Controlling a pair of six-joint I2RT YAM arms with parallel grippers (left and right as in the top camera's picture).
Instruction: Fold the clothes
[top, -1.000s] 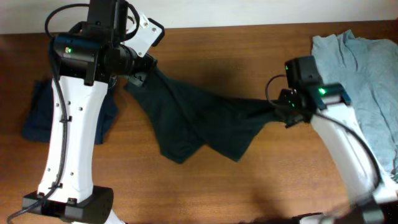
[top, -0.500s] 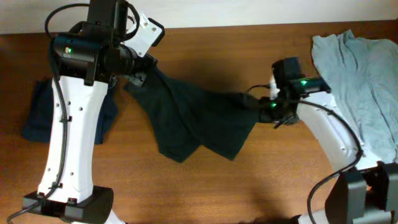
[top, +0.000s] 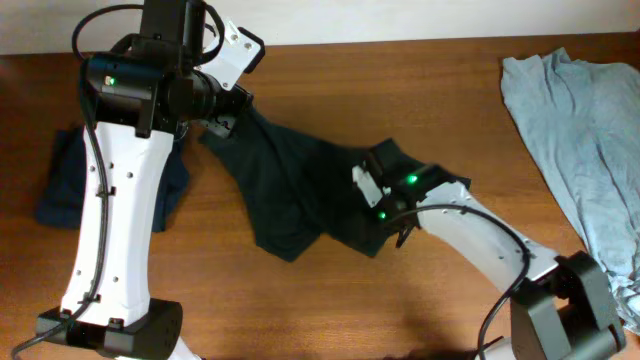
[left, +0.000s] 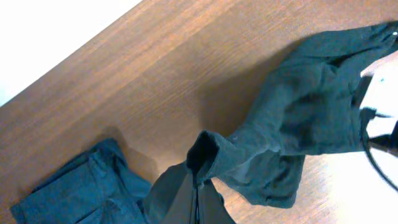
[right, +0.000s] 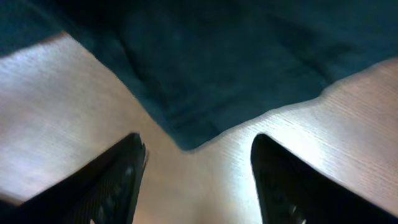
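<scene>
At the overhead view's upper left, the left gripper (top: 222, 120) is clamped on a corner of the black T-shirt (top: 290, 180), which drapes toward centre. The right gripper (right: 198, 146) hovers over the hem, fingers apart and empty, likely lining up a grab.

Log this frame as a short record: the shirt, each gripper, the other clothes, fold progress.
T-shirt: black, bunched up mid-table, one end lifted off the table
left gripper: shut on a pinch of T-shirt fabric
right gripper: open, holding nothing, low over the T-shirt's edge
dark blue garment: on the table, beside the left arm
pale blue garment: spread loosely at the table's far right
fold progress: T-shirt not yet flat or folded
</scene>
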